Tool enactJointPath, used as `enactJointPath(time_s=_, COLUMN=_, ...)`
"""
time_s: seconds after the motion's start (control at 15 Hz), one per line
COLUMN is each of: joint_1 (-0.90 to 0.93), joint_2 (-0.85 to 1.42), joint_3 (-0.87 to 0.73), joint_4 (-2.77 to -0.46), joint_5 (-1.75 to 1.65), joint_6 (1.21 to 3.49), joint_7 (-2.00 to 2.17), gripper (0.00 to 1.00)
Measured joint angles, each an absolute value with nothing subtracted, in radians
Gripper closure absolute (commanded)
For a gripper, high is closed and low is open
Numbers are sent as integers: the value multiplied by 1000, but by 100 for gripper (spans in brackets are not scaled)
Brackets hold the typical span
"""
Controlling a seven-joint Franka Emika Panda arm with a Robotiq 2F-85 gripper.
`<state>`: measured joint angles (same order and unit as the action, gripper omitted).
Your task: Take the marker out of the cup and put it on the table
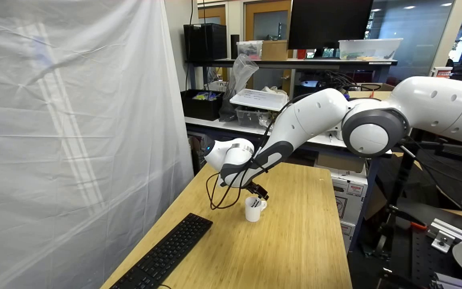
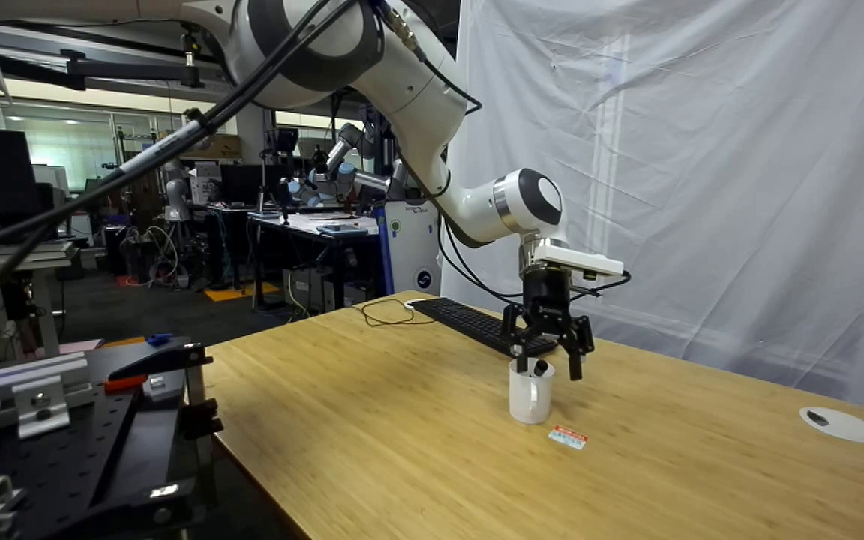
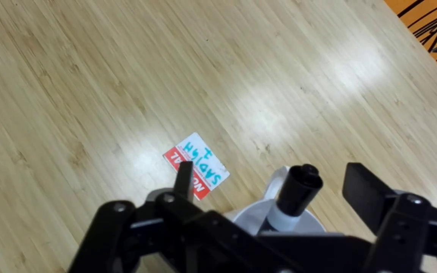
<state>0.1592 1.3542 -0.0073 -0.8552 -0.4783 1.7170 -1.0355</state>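
A white cup [image 1: 252, 214] with a handle stands upright on the wooden table [image 1: 291, 241]. The cup also shows in an exterior view [image 2: 528, 403] and in the wrist view [image 3: 249, 216]. A marker with a black cap [image 3: 298, 191] leans in the cup, cap end up and sticking out above the rim. Its cap also shows in an exterior view [image 2: 540, 367]. Its lower part is hidden. My gripper [image 2: 549, 367] is open and points down over the cup. In the wrist view, the gripper's fingers [image 3: 269, 180] stand wide on either side of the cap, not touching it.
A red and white card [image 3: 199, 167] lies flat beside the cup. A black keyboard [image 1: 167, 253] lies along the table side by the white curtain [image 1: 74, 140]. A flat white disc [image 2: 841, 424] lies farther along the table. Shelves [image 1: 295, 63] stand behind.
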Motion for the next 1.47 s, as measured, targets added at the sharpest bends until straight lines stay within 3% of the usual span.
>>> enactJointPath(time_s=0.73, joint_1=171, joint_2=1401, joint_3=-22, joint_4=-787, joint_5=-478, joint_6=1695, joint_7=-1040, gripper=100)
enactJointPath(time_s=0.87, joint_1=171, joint_2=1401, joint_3=-23, joint_4=-781, joint_5=-478, joint_6=1682, joint_7=-1037, gripper=95)
enactJointPath(time_s=1.47, joint_1=187, joint_2=1401, joint_3=-25, joint_4=-746, joint_5=-478, joint_6=1570, joint_7=-976, gripper=95)
